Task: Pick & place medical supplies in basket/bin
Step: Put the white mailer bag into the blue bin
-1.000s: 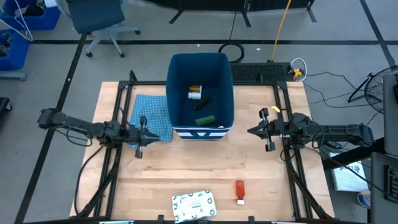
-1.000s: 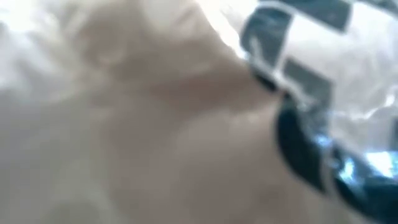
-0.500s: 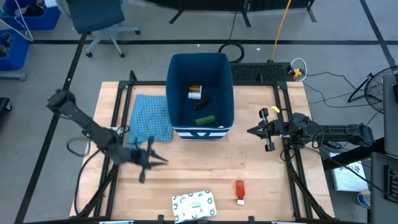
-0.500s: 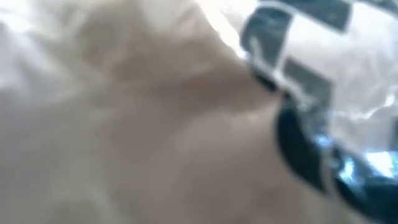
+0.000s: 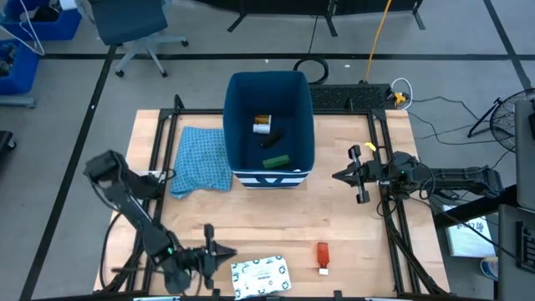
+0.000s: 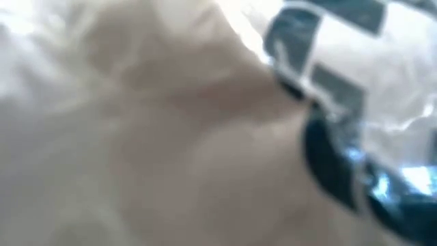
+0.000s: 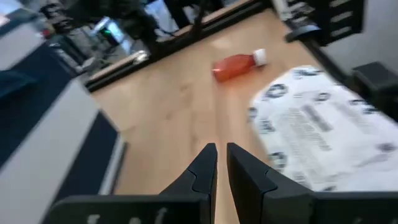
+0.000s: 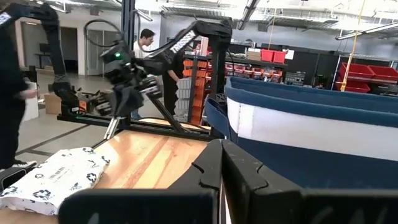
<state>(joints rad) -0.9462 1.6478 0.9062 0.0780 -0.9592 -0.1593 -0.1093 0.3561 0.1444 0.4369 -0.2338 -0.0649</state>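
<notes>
The dark-blue bin [image 5: 236,100] stands at the table's far middle. In it lie an orange pill bottle [image 5: 262,124], a black bar [image 5: 274,138] and a green box [image 5: 276,160]. A white patterned packet [image 5: 261,276] lies flat at the near edge, and a red white-tipped tube [image 5: 322,257] lies to its right. My left gripper [image 5: 227,252] hovers just left of the packet [image 7: 323,137], pointing toward the table's right edge. Its fingers are shut to a thin slit with nothing between them. My right gripper [image 5: 337,176] waits shut to the right of the bin.
A light blue cloth [image 5: 203,159] lies left of the bin. The low view is filled by a blurred white patterned surface [image 6: 328,61] close to the lens. Bare wood lies between the bin and the near-edge items. People stand in the room beyond the table [image 8: 146,40].
My left gripper has swung from beside the light blue cloth toward the table's near edge and a little to the right. It now sits next to the white packet. It has turned as it went, and its fingers stay shut. Nothing on the table has moved.
</notes>
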